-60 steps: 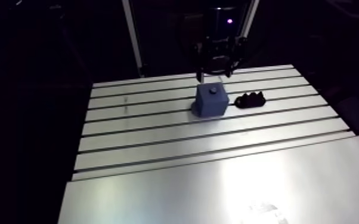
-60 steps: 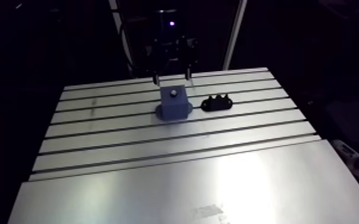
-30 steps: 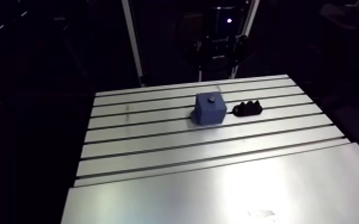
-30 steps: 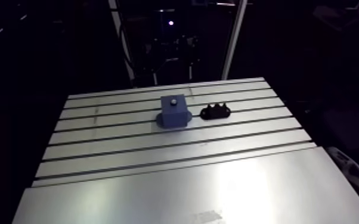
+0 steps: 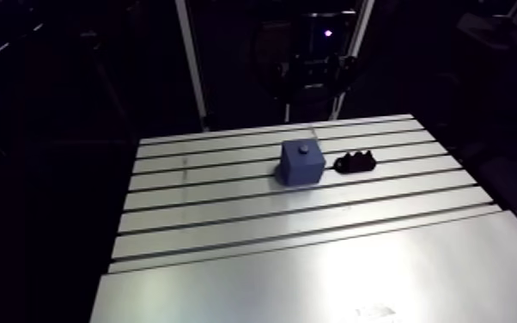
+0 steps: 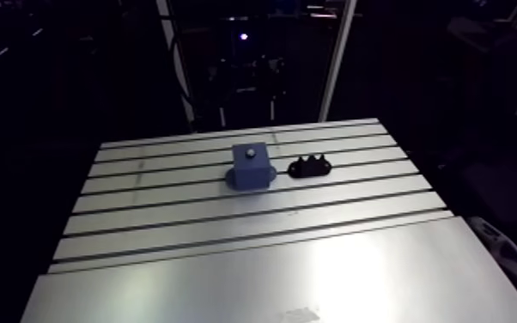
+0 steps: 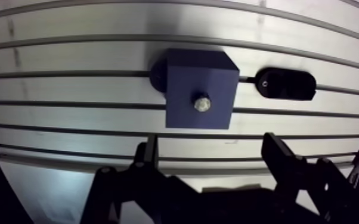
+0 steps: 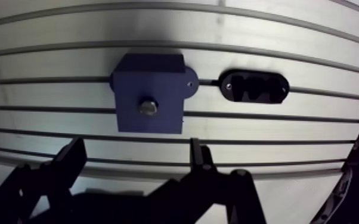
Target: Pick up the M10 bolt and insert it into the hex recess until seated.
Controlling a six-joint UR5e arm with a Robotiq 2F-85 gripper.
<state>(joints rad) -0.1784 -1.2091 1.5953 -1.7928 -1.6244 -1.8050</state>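
Slotted alu table [image 5: 313, 258] w/ dark grooves running across; near part is smooth sheet w/ a bright glare patch. Blue block [image 7: 201, 89] stands on the slotted part, twd the far edge. It has a square top face & a round-ended flange at the base that pokes out on two opposite sides. M10 bolt [image 7: 202, 103] is in the block's top face, approx centred & upright. Only a small round grey metal end shows, so can't tell how deep it sits. Black holder [image 7: 286, 84] lies just beside the block, not touching it, on the same groove line. It's oblong w/ a scalloped top & a small hole at the end nearer the block, nothing in it. Gripper [image 7: 212, 144] has fingers spread wide, nothing between them, no contact w/ block, bolt or table. Per wrist view, block & bolt are ahead of the fingers, roughly in line w/ the gap, & holder is ahead of one finger, off to the side. Per arm view, gripper hangs well above the table's far edge, behind the block & clear of it.
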